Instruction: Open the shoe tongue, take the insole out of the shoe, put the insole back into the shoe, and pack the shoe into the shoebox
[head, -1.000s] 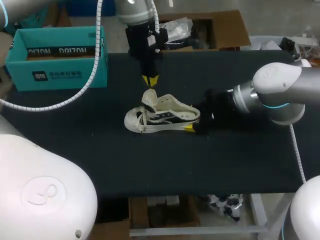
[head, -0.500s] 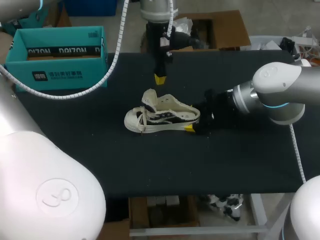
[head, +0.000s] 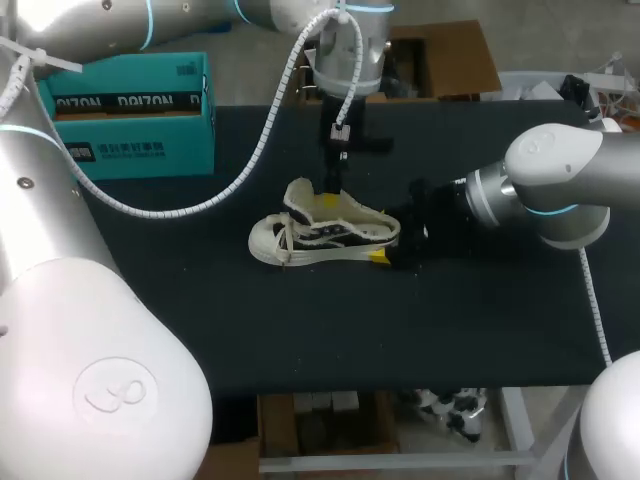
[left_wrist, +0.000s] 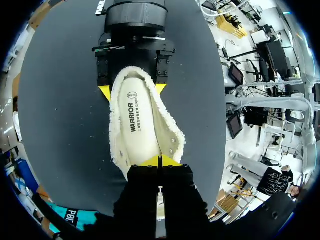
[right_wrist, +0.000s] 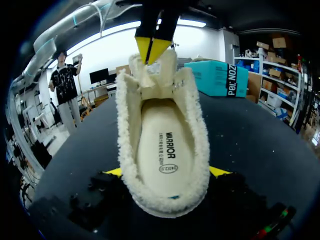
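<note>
Right wrist view: fleece-lined shoe (right_wrist: 198, 136), insole (right_wrist: 167, 150) inside

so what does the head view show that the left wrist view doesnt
Only the head view: the outer side of the shoe with its laces.
Only the left wrist view: the insole lying inside the shoe, and both yellow tips of the right gripper against the two sides of the heel.
Both: the shoe on the black table, the right gripper at its heel, the left gripper above its tongue end.
</note>
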